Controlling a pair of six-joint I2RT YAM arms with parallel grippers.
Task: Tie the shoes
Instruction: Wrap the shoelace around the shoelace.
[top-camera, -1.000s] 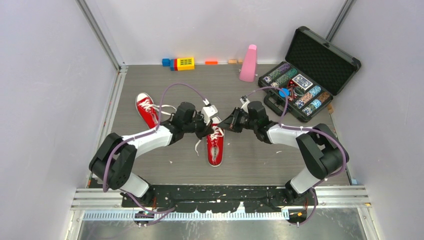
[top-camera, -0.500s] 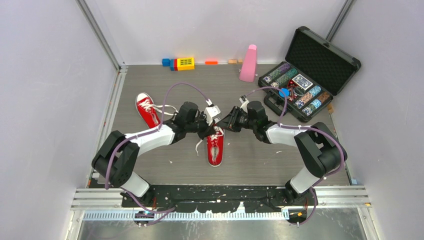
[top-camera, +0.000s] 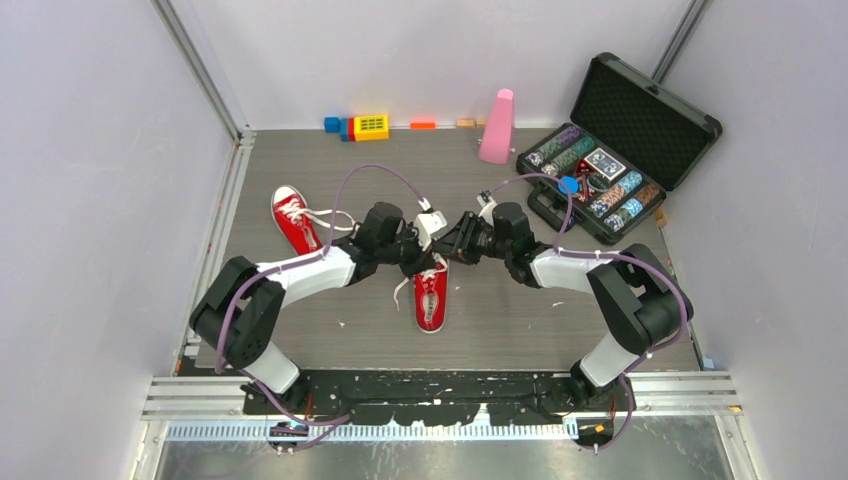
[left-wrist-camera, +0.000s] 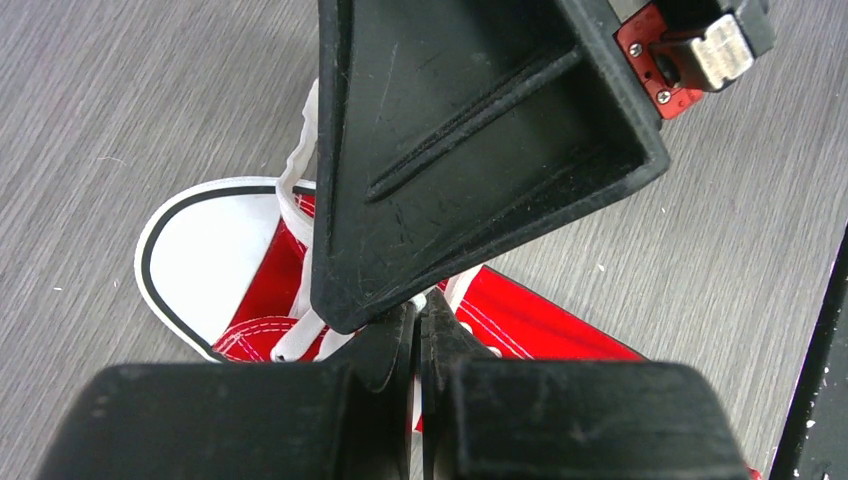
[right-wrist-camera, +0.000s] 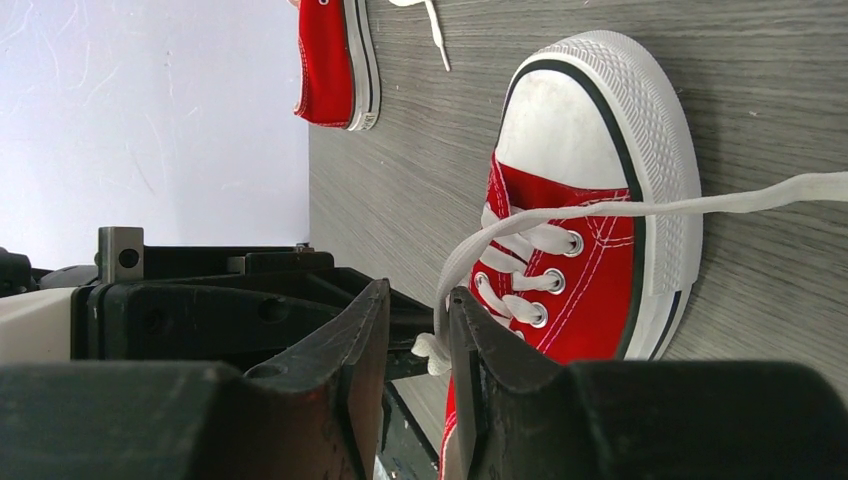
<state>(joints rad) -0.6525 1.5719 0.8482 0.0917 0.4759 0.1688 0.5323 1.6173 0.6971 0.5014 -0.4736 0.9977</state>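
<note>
– Two shoes on the surface (top-camera: 560, 330), neither tied. Nearest first: one red shoe (top-camera: 431, 295) lies mid-surface between the arms, lengthwise near to far, laces loose.

– And the fingers?

– Both sets meet over its laced far end, crowded almost tip to tip. The left fingers (left-wrist-camera: 388, 348) are pressed together. A sliver of white shows at their tips, but I cannot tell whether lace is pinched there. The right fingers (right-wrist-camera: 357, 340) stand slightly apart, with the end of a lace (right-wrist-camera: 600, 208) hanging in the gap, unclamped.

– Risks from here?

– In my judgement, three. The lace end may drop out of the right gap, since nothing grips it. A pull from the left would then draw the strand slack and spoil any loop. The shoe is not pinned, so a hard tug could drag or tip it. The tips are close enough that a small misjudged move could knock them together.

– Farther back?

– The second shoe (top-camera: 293, 218) lies far-left, well apart, laces trailing. An open case (top-camera: 640, 105) sits far-right, with a pink object (top-camera: 497, 127) and coloured blocks (top-camera: 370, 126) by the far wall.
</note>
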